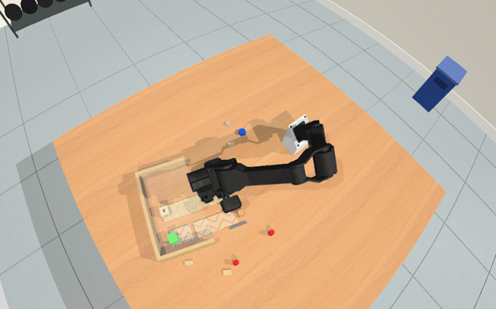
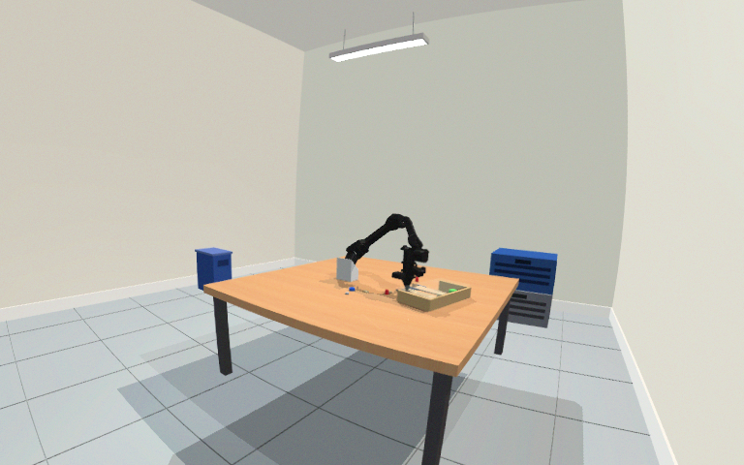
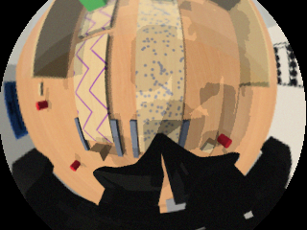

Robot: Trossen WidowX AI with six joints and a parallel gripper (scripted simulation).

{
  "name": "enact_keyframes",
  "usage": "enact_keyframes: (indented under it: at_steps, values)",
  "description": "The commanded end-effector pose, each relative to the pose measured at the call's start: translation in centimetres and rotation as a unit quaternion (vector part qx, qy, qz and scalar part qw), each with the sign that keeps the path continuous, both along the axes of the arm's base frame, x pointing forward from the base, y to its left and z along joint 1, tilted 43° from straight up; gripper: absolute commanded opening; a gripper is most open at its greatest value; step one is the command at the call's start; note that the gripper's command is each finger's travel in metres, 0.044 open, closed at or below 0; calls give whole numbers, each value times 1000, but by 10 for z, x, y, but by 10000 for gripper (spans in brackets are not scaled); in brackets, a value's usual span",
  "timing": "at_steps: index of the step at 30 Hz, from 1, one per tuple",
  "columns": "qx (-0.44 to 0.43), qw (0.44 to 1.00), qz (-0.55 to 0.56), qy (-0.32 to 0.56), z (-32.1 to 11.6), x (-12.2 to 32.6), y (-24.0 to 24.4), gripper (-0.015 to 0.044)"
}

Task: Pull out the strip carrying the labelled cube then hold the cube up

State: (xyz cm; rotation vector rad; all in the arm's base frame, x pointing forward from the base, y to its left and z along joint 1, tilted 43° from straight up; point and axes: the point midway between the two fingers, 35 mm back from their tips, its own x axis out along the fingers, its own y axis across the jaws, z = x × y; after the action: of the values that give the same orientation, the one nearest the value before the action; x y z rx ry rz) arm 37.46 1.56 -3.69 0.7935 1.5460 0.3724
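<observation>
A low wooden tray (image 1: 147, 214) (image 2: 433, 298) holds two strips that stick out of its open side. The dotted strip (image 1: 186, 206) (image 3: 159, 64) is in one piece and carries the labelled cube (image 1: 164, 210) at its far end. The zigzag strip (image 1: 213, 223) (image 3: 92, 90) is split in two, and a green cube (image 1: 172, 237) sits on its far piece. My gripper (image 3: 159, 136) (image 2: 407, 285) is shut, pointing down, with its tips at the near end of the dotted strip. Whether the tips touch the strip is hidden.
Three red pegs (image 1: 270, 232) (image 1: 235, 262), a blue peg (image 1: 241, 132), a grey peg (image 1: 227, 123) and small tan blocks (image 1: 189, 262) (image 1: 227, 272) lie on the table around the tray. The arm's white base (image 1: 296, 140) stands behind.
</observation>
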Motion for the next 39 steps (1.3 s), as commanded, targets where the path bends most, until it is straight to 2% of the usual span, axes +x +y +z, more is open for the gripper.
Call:
enact_keyframes:
  at_steps: [1, 27, 39]
  values:
    - [2, 1000, 0, 2, -2, 0, 2, 0]
    - [2, 1000, 0, 2, -4, 2, 4, 0]
    - [3, 1000, 0, 3, -1, -14, 8, 0]
